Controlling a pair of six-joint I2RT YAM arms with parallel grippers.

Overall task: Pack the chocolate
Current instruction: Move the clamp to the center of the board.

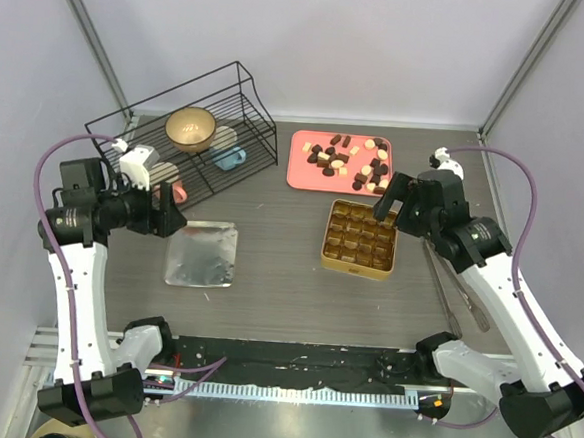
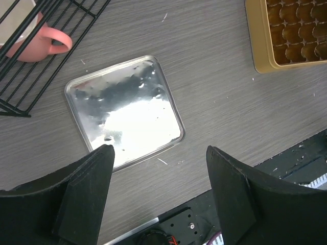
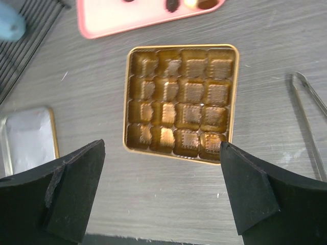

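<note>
Top external view: chocolate [image 1: 351, 163] loose on the pink tray [image 1: 303, 177], gold tin [image 1: 356, 271] empty.
Small dark-brown bites, some cream-topped, scattered just beyond the tin. Right pincer [image 1: 398, 202] hangs over the tin, spread wide, holding nothing; left pincer [image 2: 159, 150], open and empty too, hovers by the silver lid [image 1: 201, 253]. Best bet: pick a lone piece at the scatter's edge, straddle it, squeeze gently, set it square into one cell.
</note>
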